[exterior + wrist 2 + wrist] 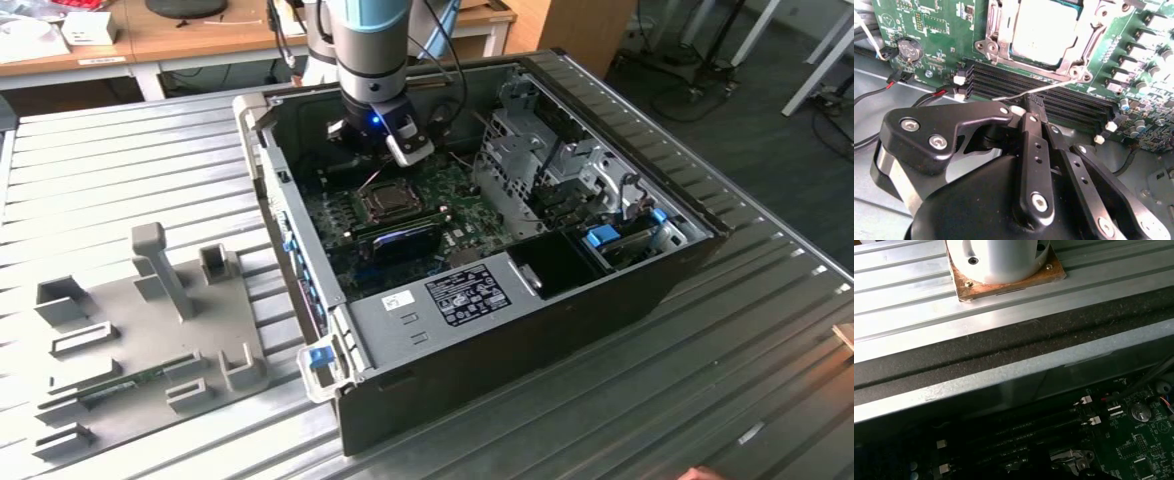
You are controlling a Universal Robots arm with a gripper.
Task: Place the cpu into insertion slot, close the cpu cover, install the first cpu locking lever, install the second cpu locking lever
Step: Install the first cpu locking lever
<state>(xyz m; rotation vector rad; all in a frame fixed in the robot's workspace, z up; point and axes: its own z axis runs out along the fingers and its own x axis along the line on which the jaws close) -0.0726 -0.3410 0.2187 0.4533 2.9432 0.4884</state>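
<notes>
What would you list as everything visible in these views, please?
table: one, silvery ribbed metal, beneath everything.
computer case: one, black and grey, open on the table.
circuit board: one, green, inside the case.
cpu: one, silvery, framed by the cpu cover.
cpu cover: one, silvery, flat around the cpu.
memory slots: several, black, beside the cover.
locking lever: one, thin silvery wire, over the memory slots.
holder tray: one, grey, on the table, exterior view's left.
arm: one, grey, above the case.
gripper: one, black, beside the lever.
</notes>
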